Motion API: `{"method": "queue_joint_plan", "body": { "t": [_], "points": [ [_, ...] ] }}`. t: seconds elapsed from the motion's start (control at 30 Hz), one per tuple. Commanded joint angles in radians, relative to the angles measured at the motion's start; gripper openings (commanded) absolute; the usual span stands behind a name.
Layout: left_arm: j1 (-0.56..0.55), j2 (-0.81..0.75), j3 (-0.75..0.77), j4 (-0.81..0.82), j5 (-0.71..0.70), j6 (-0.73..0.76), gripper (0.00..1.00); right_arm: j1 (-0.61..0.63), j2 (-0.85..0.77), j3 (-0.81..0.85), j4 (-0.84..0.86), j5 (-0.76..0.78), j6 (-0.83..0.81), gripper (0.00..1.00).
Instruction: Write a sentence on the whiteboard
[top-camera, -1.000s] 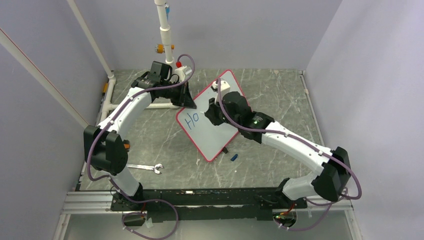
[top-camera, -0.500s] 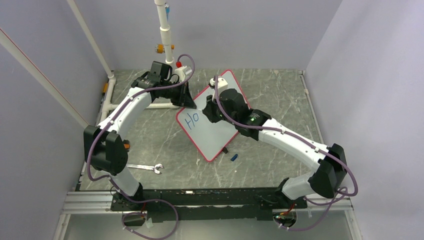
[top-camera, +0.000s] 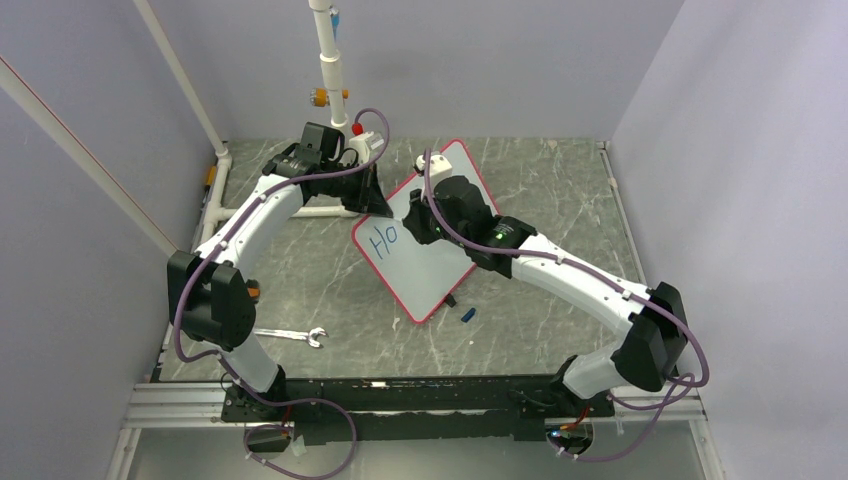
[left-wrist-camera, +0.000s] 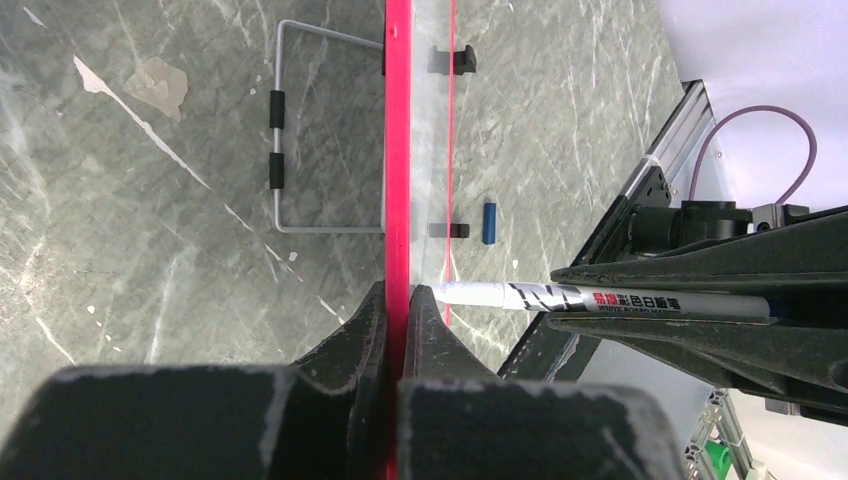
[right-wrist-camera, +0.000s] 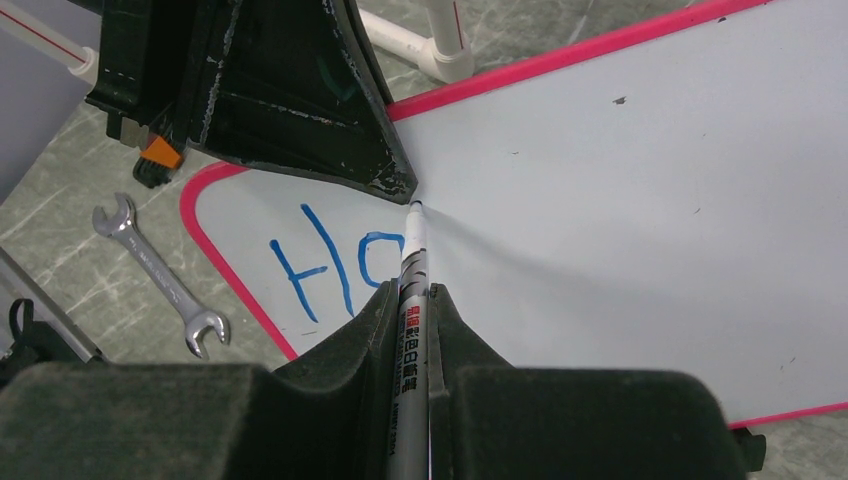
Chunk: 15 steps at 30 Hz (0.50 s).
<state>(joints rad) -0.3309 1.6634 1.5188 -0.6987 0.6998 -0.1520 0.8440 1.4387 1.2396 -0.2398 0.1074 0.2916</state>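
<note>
Right hand (right-wrist-camera: 412, 296) pinching marker (right-wrist-camera: 413, 250), red-bordered whiteboard (right-wrist-camera: 620, 200), blue sentence (right-wrist-camera: 326, 262) "Ho"

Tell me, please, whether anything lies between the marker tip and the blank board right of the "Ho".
Nothing visible does: the whiteboard right of the "Ho" is free. The left tool, clamped on its red edge, ends just beside the marker tip.

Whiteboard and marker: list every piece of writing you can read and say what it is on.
"Ho": blue handwriting on the whiteboard.
Print along the barrel of the marker: Chinese characters above a line of small lettering, too small to read reliably.
No other text can be read in any view.
</note>
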Motion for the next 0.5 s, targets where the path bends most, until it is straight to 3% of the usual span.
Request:
{"method": "queue_joint_plan", "body": {
  "t": [0.0,0.47],
  "points": [
    [-0.008,-0.04,0.001,0.018,-0.098,0.077,0.0,-0.002,0.015,0.028,0.003,0.025,0.013,0.0],
    [-0.008,-0.042,0.001,0.017,-0.102,0.079,0.0,-0.002,-0.031,-0.059,-0.01,0.002,0.041,0.0]
  ]
}}
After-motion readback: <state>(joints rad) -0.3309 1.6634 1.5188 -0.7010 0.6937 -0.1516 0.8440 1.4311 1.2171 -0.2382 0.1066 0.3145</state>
